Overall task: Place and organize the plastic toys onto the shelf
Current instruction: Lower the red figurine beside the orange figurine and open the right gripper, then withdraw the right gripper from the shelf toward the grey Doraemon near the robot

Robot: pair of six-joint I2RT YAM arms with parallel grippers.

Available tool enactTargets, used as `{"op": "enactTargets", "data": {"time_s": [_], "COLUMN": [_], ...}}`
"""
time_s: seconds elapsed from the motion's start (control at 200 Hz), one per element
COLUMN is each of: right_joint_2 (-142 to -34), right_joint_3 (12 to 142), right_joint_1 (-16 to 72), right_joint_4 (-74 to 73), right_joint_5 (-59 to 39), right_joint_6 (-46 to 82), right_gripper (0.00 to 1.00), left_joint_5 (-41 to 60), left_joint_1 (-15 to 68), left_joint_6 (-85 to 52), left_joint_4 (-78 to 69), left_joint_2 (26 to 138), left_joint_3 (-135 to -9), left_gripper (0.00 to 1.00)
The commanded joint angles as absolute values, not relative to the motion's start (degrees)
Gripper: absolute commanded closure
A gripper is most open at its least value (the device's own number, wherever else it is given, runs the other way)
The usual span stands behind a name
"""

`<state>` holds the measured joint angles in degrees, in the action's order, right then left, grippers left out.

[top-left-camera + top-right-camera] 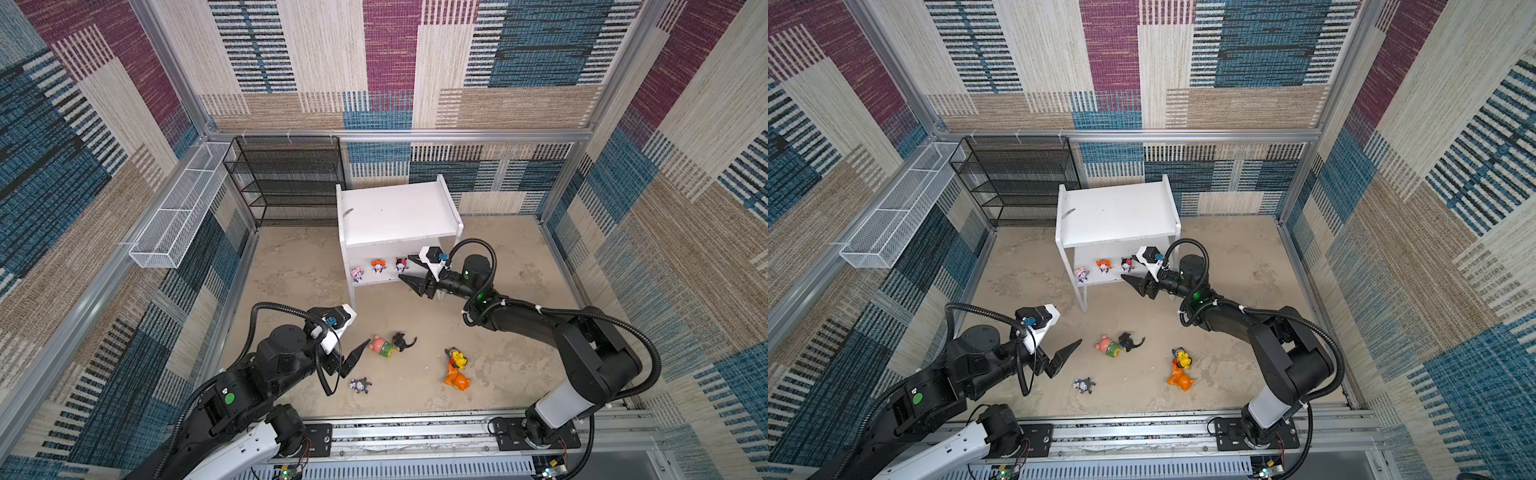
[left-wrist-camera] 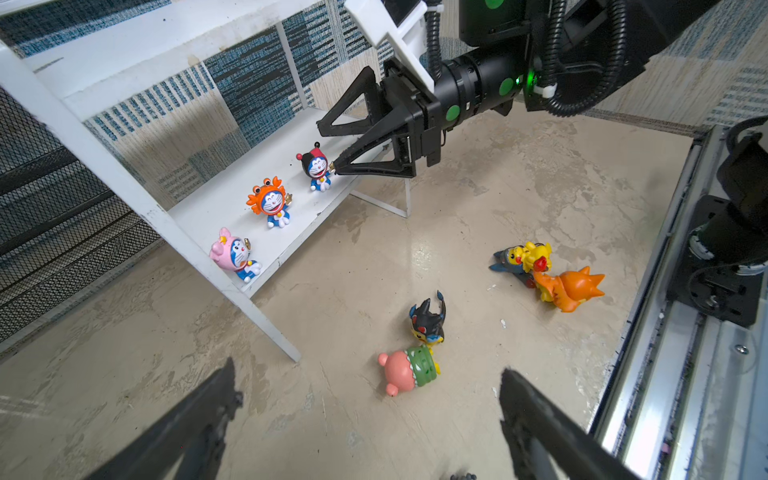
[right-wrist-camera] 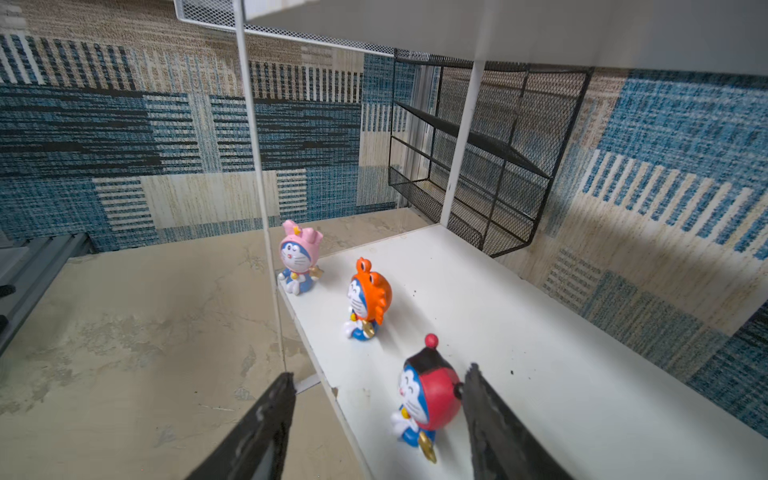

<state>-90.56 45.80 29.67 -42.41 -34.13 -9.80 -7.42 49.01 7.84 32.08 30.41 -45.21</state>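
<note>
1. The right gripper (image 3: 380, 372) has its jaws apart on either side of the red-hooded figurine (image 3: 430, 399). One finger (image 3: 490, 415) lies close against the hood and the other stands clear. Whether the near finger actually touches the hood cannot be told.
2. That figurine stands upright on the lower board of the shelf (image 1: 395, 212), in a row with the orange-hooded figurine (image 3: 370, 295) and the pink-hooded figurine (image 3: 297, 253).
3. In both top views the upper board covers most of the lower one, so the three show only at its front edge. The wrist views show them whole.
4. The left gripper (image 2: 368, 369) hovers over the desk (image 1: 291, 266) with its jaws wide apart and nothing between them. In a top view only one of its fingers shows clearly.
5. On the desk near it, the pink-and-green toy (image 2: 409, 370) lies on its side, touching the black-hooded toy (image 2: 428, 324).
6. Farther off, the blue-hooded toy (image 2: 523, 257) lies against the orange toy (image 2: 573, 286).
7. A tiny dark figurine (image 1: 360, 385) is cut off at the edge of the left wrist view.
</note>
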Motion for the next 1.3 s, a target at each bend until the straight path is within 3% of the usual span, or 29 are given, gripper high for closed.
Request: {"op": "enactTargets", "data": {"time_s": [0.0, 0.155, 0.406, 0.671, 0.857, 1.127, 1.292], "right_joint_2": [-87.52, -82.37, -78.00, -89.62, -98.43, -106.56, -108.14], "right_joint_3": [44.56, 40.22, 30.10, 27.27, 29.11, 34.89, 36.58], "right_joint_1": [30.76, 35.71, 52.93, 65.22, 66.68, 66.62, 66.63], "right_joint_4": [-39.97, -35.57, -31.82, -38.95, -44.15, -41.92, -40.27], "right_joint_5": [-35.51, -32.56, -27.70, -24.40, -23.84, -19.99, -15.64], "right_joint_6": [-8.62, -9.43, -7.85, -1.06, 3.28, 5.19, 5.62], "right_gripper": [0.32, 0.31, 0.31, 0.35, 0.37, 0.63, 0.71], "left_joint_5": [-9.82, -12.78, -15.63, -19.21, -19.51, -19.07, -18.49], "left_joint_1": [48.96, 49.00, 49.03, 49.04, 48.97, 49.03, 49.00], "left_joint_6": [4.04, -3.07, -3.66, -3.34, -3.26, -3.08, -2.90], "left_joint_4": [33.91, 38.40, 42.37, 42.82, 42.51, 42.16, 42.01], "left_joint_2": [30.37, 31.36, 32.75, 29.30, 29.10, 26.70, 25.67], "left_joint_3": [-46.10, -47.51, -48.51, -47.29, -46.96, -46.92, -46.89], "left_gripper": [0.01, 0.01, 0.01, 0.01, 0.01, 0.01, 0.01]}}
